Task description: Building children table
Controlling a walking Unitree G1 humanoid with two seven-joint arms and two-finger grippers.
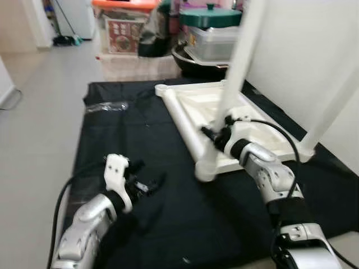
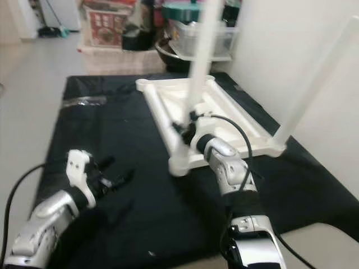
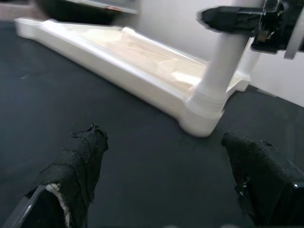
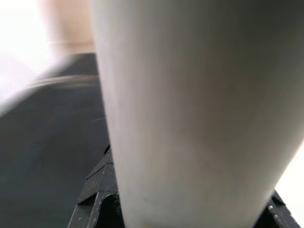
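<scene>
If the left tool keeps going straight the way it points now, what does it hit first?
Probably the near corner of the white tabletop, where the leg held by the right tool stands. The left tool is open over black cloth; depth is unclear.

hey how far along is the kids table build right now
Partly done. The white tabletop lies upside down on the black cloth, and the near-right leg already stands in its corner. In hand: the right gripper is closed around the near-left leg at its socket, the left gripper open over the cloth. The two far corners look legless.
</scene>
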